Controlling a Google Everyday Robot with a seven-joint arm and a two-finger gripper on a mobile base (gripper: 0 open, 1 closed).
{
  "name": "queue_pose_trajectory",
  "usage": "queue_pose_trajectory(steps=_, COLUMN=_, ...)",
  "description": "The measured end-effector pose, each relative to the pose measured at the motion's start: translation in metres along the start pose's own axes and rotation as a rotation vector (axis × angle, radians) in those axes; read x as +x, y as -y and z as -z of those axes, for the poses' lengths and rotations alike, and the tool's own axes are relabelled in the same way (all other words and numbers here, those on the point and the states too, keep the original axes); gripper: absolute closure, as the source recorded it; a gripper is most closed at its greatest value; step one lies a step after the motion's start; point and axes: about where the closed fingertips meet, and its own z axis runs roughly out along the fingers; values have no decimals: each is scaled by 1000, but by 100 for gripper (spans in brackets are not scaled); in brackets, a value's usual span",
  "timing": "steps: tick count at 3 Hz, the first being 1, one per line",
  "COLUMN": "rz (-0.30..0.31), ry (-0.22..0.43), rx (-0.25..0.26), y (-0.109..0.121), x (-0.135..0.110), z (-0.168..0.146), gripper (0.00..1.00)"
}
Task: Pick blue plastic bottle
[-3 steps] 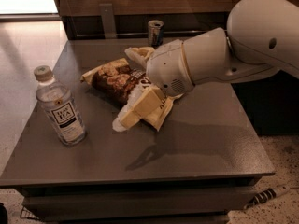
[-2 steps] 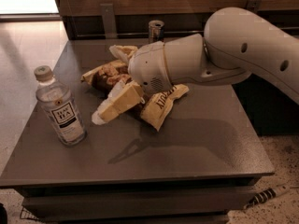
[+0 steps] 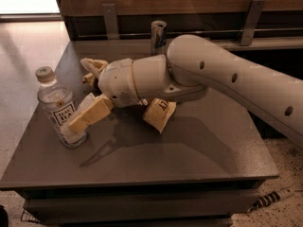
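The blue plastic bottle (image 3: 57,109) stands upright at the left of the dark table (image 3: 189,150). It is clear, with a pale cap and a white label with dark print. My gripper (image 3: 79,94) is just to its right and is open. The lower finger (image 3: 90,116) lies against the bottle's right side in front of it. The upper finger (image 3: 93,65) points back and left, apart from the bottle. The bottle does not sit between the fingers.
A slim metal can (image 3: 158,35) stands at the table's back edge behind my arm. A tan snack bag (image 3: 159,113) lies mid-table under the wrist. A wooden wall with metal brackets (image 3: 110,19) runs behind. A striped cable (image 3: 273,199) lies on the floor at right.
My arm has swung left across the table, over the snack bags, and the gripper has come from mid-table to the bottle's right side. The bottle has not moved.
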Motion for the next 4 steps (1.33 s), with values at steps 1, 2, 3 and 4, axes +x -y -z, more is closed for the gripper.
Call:
queue_pose_trajectory(steps=1, rz=-23, ry=33, rx=-23, y=-10, x=17, z=-18, gripper=0)
queue_pose_trajectory(steps=2, rz=-9, ry=81, rx=-57, y=-24, x=22, z=-34, gripper=15)
queue_pose_trajectory(steps=3, rz=3, ry=86, rx=-66, y=-27, x=20, z=-37, gripper=39)
queue_pose_trajectory(steps=4, rz=5, ry=86, rx=-69, y=-29, x=19, z=-39, gripper=62)
